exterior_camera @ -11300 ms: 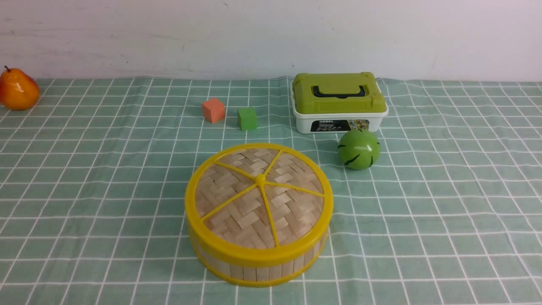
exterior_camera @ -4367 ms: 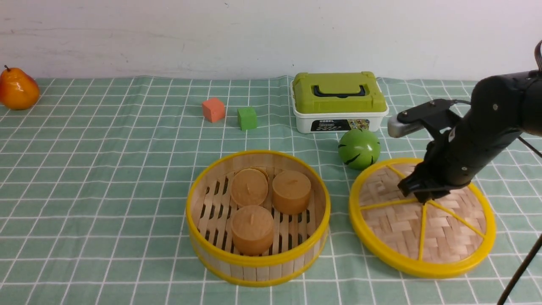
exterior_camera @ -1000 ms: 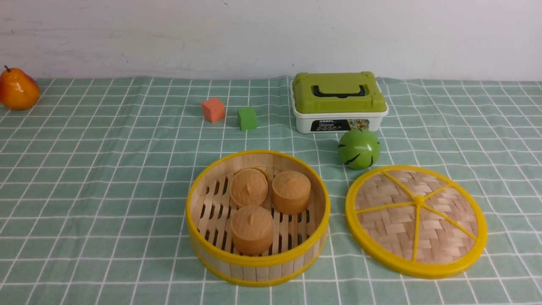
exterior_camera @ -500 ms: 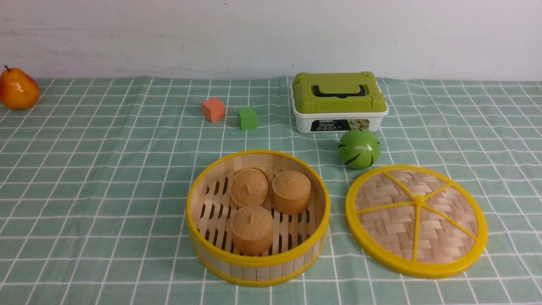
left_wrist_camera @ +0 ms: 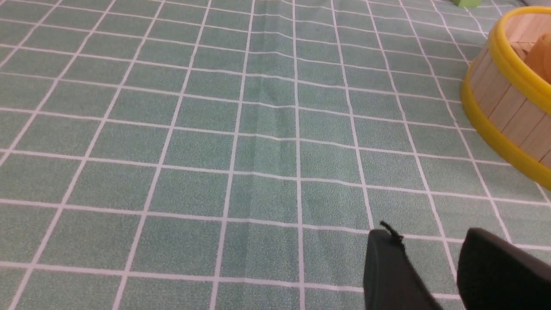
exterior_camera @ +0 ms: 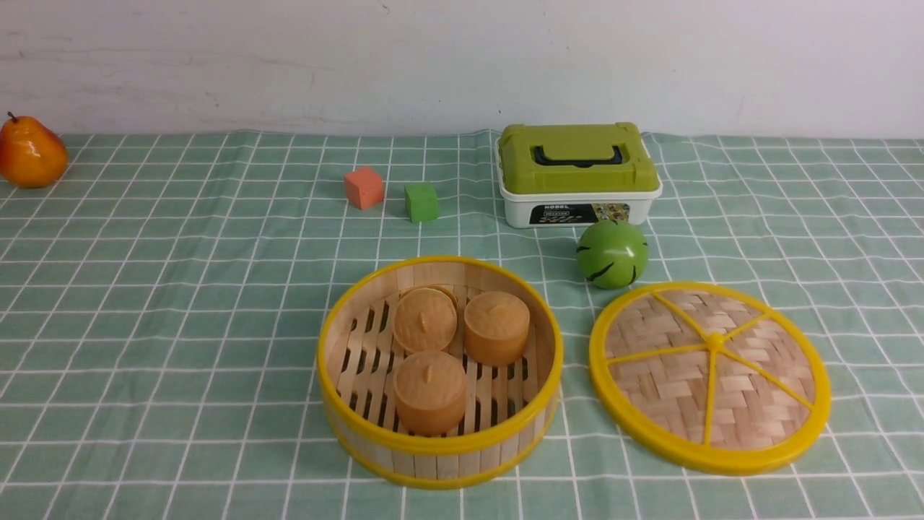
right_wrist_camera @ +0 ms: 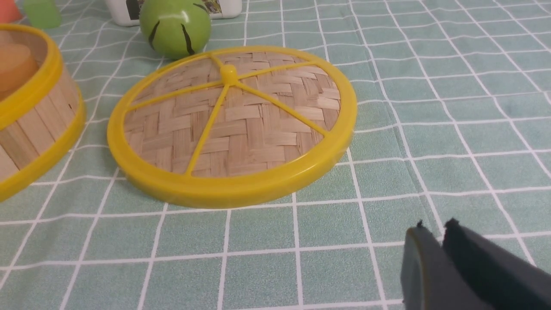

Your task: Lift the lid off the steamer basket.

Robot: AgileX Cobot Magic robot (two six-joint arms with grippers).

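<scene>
The steamer basket (exterior_camera: 439, 451) stands uncovered at the front centre of the table, with three brown buns (exterior_camera: 429, 386) on its slatted floor. The lid (exterior_camera: 709, 375) lies flat on the cloth to the right of the basket, apart from it. The lid also shows in the right wrist view (right_wrist_camera: 232, 125), and the basket's wall shows there (right_wrist_camera: 30, 120) and in the left wrist view (left_wrist_camera: 508, 107). Neither arm shows in the front view. My left gripper (left_wrist_camera: 430, 237) is open over bare cloth. My right gripper (right_wrist_camera: 434, 226) is shut and empty, short of the lid.
A green ball (exterior_camera: 612, 254) sits just behind the lid. A white box with a green lid (exterior_camera: 577, 173) stands behind it. An orange cube (exterior_camera: 363, 188) and a green cube (exterior_camera: 421, 201) lie mid-table. An orange pear (exterior_camera: 30, 153) is far left.
Over the earlier frames the lid went from on the basket to flat on the cloth at its right, and the right arm withdrew from view. Nothing has moved in the last second.
</scene>
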